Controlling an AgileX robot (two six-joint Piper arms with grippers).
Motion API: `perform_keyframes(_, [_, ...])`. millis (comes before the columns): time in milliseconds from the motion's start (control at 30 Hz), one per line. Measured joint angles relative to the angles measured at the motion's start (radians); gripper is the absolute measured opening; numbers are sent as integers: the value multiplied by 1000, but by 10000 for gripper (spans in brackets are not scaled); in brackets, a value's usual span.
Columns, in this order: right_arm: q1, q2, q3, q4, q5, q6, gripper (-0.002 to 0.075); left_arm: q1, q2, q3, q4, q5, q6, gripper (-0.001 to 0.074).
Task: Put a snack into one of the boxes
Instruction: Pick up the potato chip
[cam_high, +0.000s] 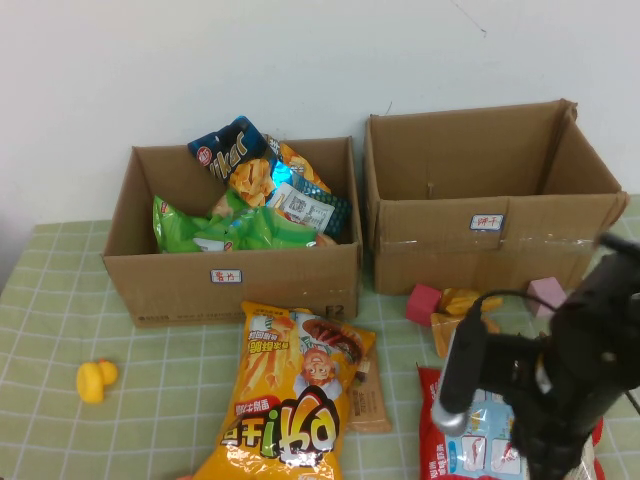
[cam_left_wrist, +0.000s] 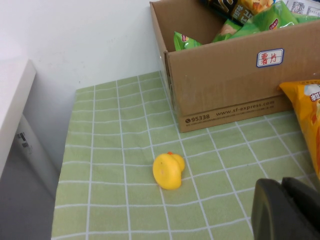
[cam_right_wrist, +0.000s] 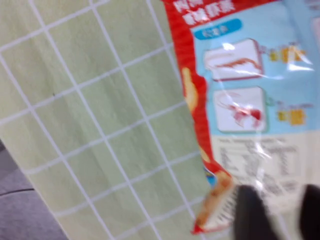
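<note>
Clearly "95338" marks the left box (cam_left_wrist: 235, 95); right gripper (cam_right_wrist: 277, 212) open over red bag (cam_right_wrist: 250, 90); left gripper (cam_left_wrist: 285, 210) unclear.

1. Two boxes stand side by side at the back of the table (cam_high: 60, 330): the left box (cam_high: 235, 285) and the right box (cam_high: 490, 240).
2. Snack bags (cam_high: 250, 200) lie in the left box.
3. A chip bag (cam_high: 290, 400) lies before the left box.
4. A toy duck (cam_high: 96, 380) sits left of it.
5. Blocks (cam_high: 450, 305) sit before the right box.
6. The right gripper (cam_right_wrist: 277, 212) hangs over a snack packet (cam_high: 475, 440) at the front right.
7. The left gripper (cam_left_wrist: 287, 210) is held well back from the duck.

High camera angled down on table (cam_high: 60, 300); wrist cameras close above it.
</note>
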Motion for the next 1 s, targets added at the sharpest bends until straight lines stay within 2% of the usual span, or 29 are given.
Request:
perform_keyframes(133, [0,76,-3,11,-43,107,537,0,0,0,0,0,0,-2])
perform_keyframes(233, [0,147,-30,-9,-48,191,646,0,0,0,-2,0,0,-2])
perform_keyframes(367, [-13,234,-84,-33,-48,257,682,0,0,0,-2,0,0,-2])
perform_keyframes(733, [-108,393,-241,-35,-52,271,692,0,0,0,-2,0,0,-2])
perform_keyframes(900, [-141,443,-260,50,-49,161,692,0,-2,0,-2,0,0,-2])
perform_keyframes(1000, [-149,459,-264,116,-40,34,692,0,-2,0,-2,0,0,-2])
